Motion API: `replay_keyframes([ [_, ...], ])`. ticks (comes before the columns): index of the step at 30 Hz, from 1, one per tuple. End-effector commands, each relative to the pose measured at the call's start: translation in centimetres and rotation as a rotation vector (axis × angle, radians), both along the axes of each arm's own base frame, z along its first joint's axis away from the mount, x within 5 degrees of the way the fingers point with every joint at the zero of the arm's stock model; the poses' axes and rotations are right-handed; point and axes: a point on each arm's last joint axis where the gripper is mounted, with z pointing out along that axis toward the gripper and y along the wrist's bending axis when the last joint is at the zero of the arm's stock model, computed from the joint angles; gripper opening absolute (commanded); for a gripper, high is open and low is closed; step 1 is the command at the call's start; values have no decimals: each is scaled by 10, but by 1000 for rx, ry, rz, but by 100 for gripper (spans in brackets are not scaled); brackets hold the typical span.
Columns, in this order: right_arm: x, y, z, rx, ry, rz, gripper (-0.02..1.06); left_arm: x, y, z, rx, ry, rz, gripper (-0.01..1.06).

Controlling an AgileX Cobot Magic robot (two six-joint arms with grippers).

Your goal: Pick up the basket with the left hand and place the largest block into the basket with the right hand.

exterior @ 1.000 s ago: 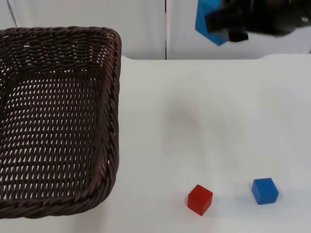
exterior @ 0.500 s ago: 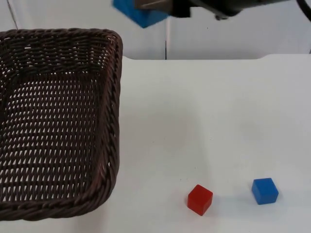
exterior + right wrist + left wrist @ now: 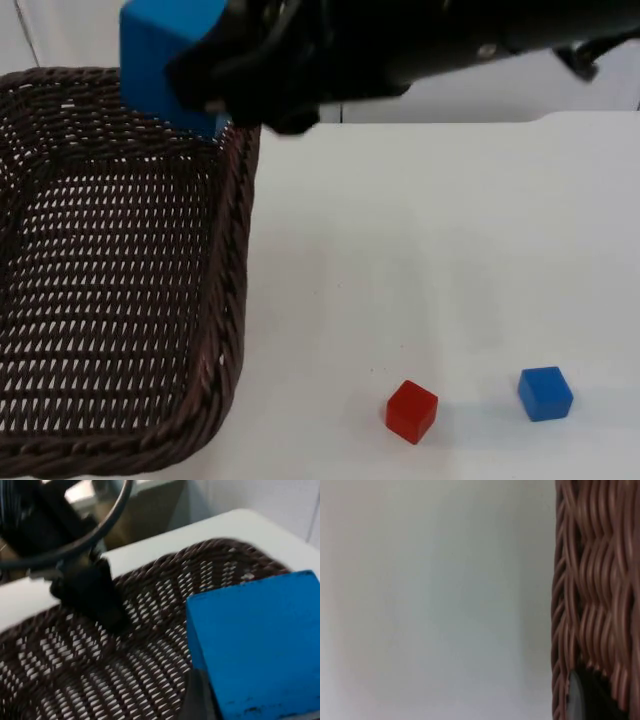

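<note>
A large dark brown wicker basket [image 3: 238, 260] fills the left of the top view. My left gripper [image 3: 112, 617] is shut on the basket's rim [image 3: 165, 564], and the woven wall [image 3: 592, 580] stands close in the left wrist view. My right gripper [image 3: 212, 78] reaches across from the right, shut on the big blue block [image 3: 165, 55]. It holds that block [image 3: 255, 645] in the air over the basket's far right corner, above the woven floor.
A small red block [image 3: 411, 411] and a small blue block [image 3: 545, 393] lie on the white table [image 3: 430, 250] near its front right. The grey partition wall [image 3: 560, 95] closes the back.
My right arm has swung left with the big blue block, from the upper right to above the basket's far corner. The basket has shifted slightly.
</note>
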Motion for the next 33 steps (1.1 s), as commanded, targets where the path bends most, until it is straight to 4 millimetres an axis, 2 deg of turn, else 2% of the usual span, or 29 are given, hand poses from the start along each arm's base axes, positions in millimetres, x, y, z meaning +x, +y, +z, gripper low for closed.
replay_keyframes([
  [1, -1, 9, -4, -9, -7, 66, 0, -1, -2, 4, -23, -12, -6, 0],
  [10, 24, 45, -27, -23, 23, 92, 0, -2, -4, 4, -29, -8, -23, 0],
  [19, 41, 66, -49, -56, 22, 105, 0, -2, -4, 4, -29, -8, -23, 0],
  [29, 45, 67, -57, -104, -13, 102, 0, -2, -4, 4, -30, -11, -22, 0],
  [32, 45, 67, -57, -104, -13, 100, 5, -2, -4, 4, -30, -11, -22, 0],
  [33, 45, 67, -57, -104, -13, 100, 10, -2, -4, 4, -30, -11, -22, 0],
])
